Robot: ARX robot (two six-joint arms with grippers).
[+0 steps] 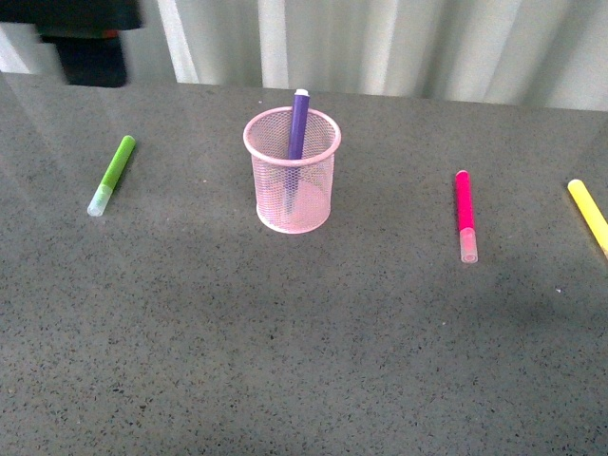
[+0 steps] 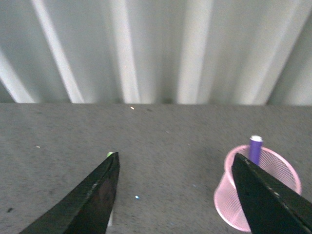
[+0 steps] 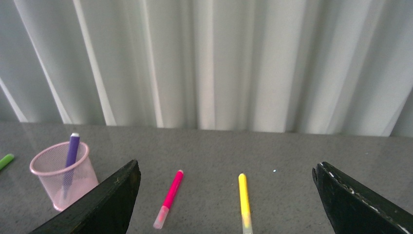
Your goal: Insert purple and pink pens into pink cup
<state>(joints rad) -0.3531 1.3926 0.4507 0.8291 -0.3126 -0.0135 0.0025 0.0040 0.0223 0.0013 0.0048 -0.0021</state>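
The pink cup (image 1: pixel 293 173) stands upright on the grey table, left of centre. The purple pen (image 1: pixel 297 122) stands inside it, leaning on the far rim, its end sticking out. The pink pen (image 1: pixel 465 215) lies flat to the right of the cup, clear cap toward me. Part of my left arm shows at the top left of the front view. My left gripper (image 2: pixel 174 161) is open and empty, above the table, with the cup (image 2: pixel 229 195) and purple pen (image 2: pixel 255 147) beside one finger. My right gripper (image 3: pixel 226 170) is open and empty; the pink pen (image 3: pixel 169 197), cup (image 3: pixel 61 180) and purple pen (image 3: pixel 71 156) lie beyond it.
A lime green marker (image 1: pixel 112 174) lies at the table's left; its tip peeks past a left finger (image 2: pixel 110 154). A yellow marker (image 1: pixel 589 215) lies at the right edge and shows in the right wrist view (image 3: pixel 244 201). A pale pleated curtain (image 1: pixel 380 43) hangs behind the table.
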